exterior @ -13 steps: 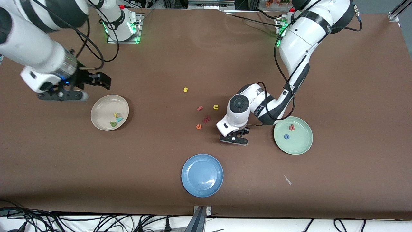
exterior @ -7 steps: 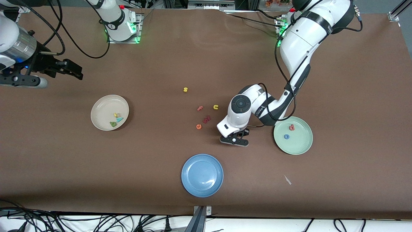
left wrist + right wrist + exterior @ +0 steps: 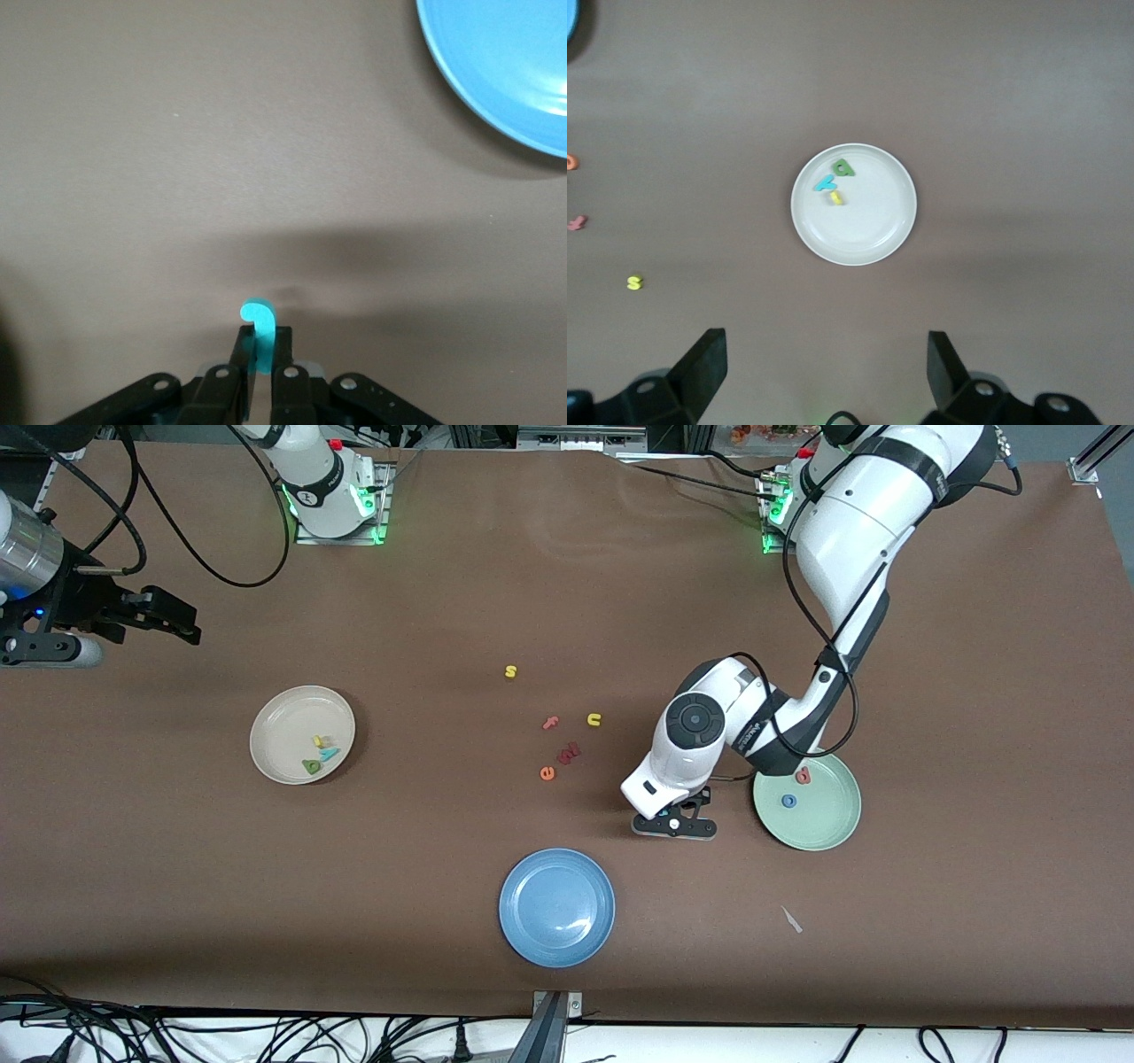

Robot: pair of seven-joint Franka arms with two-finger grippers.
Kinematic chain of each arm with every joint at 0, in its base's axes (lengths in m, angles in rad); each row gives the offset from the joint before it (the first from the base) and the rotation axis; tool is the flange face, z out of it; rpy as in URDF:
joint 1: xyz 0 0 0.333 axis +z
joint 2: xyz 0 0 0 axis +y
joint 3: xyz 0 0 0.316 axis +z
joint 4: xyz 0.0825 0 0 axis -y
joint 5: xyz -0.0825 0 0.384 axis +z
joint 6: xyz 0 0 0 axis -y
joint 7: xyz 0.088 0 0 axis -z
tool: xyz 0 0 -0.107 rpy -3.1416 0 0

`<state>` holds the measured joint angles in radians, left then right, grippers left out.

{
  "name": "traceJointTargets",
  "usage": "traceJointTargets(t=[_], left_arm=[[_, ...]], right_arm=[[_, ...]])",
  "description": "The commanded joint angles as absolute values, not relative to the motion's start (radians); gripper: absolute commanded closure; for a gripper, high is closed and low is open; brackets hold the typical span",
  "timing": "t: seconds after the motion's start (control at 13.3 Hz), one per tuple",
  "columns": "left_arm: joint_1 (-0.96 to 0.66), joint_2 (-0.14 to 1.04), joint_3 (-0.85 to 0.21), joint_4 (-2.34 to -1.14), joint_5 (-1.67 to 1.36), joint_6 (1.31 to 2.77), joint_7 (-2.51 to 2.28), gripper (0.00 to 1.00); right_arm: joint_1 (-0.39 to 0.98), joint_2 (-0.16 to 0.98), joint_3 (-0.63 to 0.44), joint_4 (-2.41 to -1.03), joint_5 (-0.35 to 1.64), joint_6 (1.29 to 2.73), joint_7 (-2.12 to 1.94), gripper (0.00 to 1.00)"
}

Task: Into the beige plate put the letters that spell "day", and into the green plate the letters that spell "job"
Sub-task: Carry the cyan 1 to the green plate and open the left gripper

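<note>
My left gripper (image 3: 675,825) hangs over bare table beside the green plate (image 3: 828,819), shut on the teal "j" (image 3: 260,329), whose hook sticks out past the fingertips (image 3: 241,341). The blue "o" (image 3: 788,801) and red "b" (image 3: 803,776) lie in the green plate. The beige plate (image 3: 283,726) holds the green "a" (image 3: 311,766), yellow "i" (image 3: 319,740) and teal "y" (image 3: 330,754). My right gripper (image 3: 173,615) is open and empty, high over the right arm's end of the table, with the beige plate (image 3: 868,230) in its wrist view.
A blue plate (image 3: 556,906) sits nearer the front camera than the loose letters. Mid-table lie a yellow "s" (image 3: 510,671), yellow "u" (image 3: 594,719), pink "f" (image 3: 551,723), orange "e" (image 3: 547,773) and a dark red letter (image 3: 569,753). A paper scrap (image 3: 791,919) lies near the front.
The right arm drew back from beside the beige plate toward its end of the table. The left gripper carried the "j" a little closer to the green plate.
</note>
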<state>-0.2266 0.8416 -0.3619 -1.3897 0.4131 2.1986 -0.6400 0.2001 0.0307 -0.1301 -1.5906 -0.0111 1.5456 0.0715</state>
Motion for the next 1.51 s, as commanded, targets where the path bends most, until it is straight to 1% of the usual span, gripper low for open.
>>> traceJointTargets(t=[0.0, 0.15, 0.53, 0.68, 0.98, 1.21, 1.43], left_arm=[[-0.206, 0.804, -0.371, -1.397, 0.377, 2.157, -0.623, 1.0], [-0.187, 0.782, -0.373, -1.394, 0.359, 2.102, -0.612, 1.0], [-0.1, 0.718, -0.365, -1.396, 0.275, 2.031, -0.418, 1.0], [-0.071, 0.71, -0.365, -1.397, 0.273, 2.013, -0.37, 1.0], [0.004, 0.709, -0.365, -1.407, 0.273, 1.907, -0.25, 1.0], [0.057, 0.715, -0.364, -1.451, 0.275, 1.904, -0.177, 1.0], [0.074, 0.721, -0.364, -1.5, 0.275, 1.911, -0.158, 1.0]], right_arm=[[0.192, 0.018, -0.109, -1.62, -0.044, 1.61, 0.057, 0.0], [0.196, 0.018, -0.106, -1.629, -0.043, 1.629, 0.063, 0.0], [0.201, 0.031, -0.109, -1.629, -0.049, 1.64, 0.06, 0.0], [0.201, 0.031, -0.109, -1.628, -0.049, 1.637, 0.06, 0.0], [0.201, 0.031, -0.106, -1.626, -0.049, 1.634, 0.067, 0.0], [0.201, 0.031, -0.106, -1.626, -0.049, 1.632, 0.067, 0.0], [0.202, 0.031, -0.104, -1.624, -0.049, 1.632, 0.067, 0.0]])
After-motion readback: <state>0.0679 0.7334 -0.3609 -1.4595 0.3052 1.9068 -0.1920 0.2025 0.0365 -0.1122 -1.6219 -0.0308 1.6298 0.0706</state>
